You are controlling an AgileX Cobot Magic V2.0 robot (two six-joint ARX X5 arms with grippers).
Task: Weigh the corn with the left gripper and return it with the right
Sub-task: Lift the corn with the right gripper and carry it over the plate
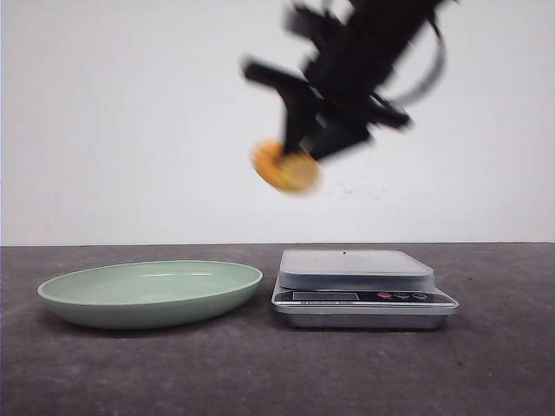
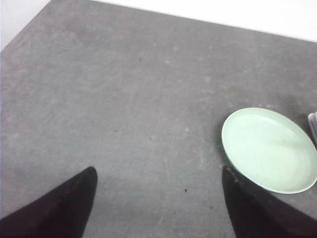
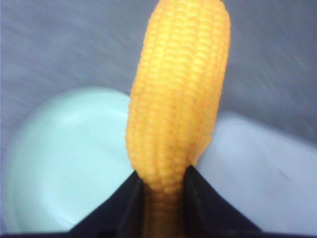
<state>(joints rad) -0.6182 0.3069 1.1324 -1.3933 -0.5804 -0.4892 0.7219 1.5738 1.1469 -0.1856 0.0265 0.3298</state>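
Note:
My right gripper point(image 1: 299, 156) is shut on the yellow-orange corn point(image 1: 284, 167) and holds it high in the air, above the gap between the green plate point(image 1: 87, 299) and the silver scale point(image 1: 355, 270). It is blurred in the front view. In the right wrist view the corn point(image 3: 178, 94) is clamped between the black fingers point(image 3: 208, 208), with the plate point(image 3: 64, 158) and the scale point(image 3: 262, 183) below. My left gripper point(image 2: 158, 173) is open and empty above bare table, with the plate point(image 2: 267, 148) beside one finger. The left gripper does not show in the front view.
The plate and the scale's platform hold nothing. The grey table ends at a white wall behind. The scale has a display and buttons on its front face point(image 1: 364, 297).

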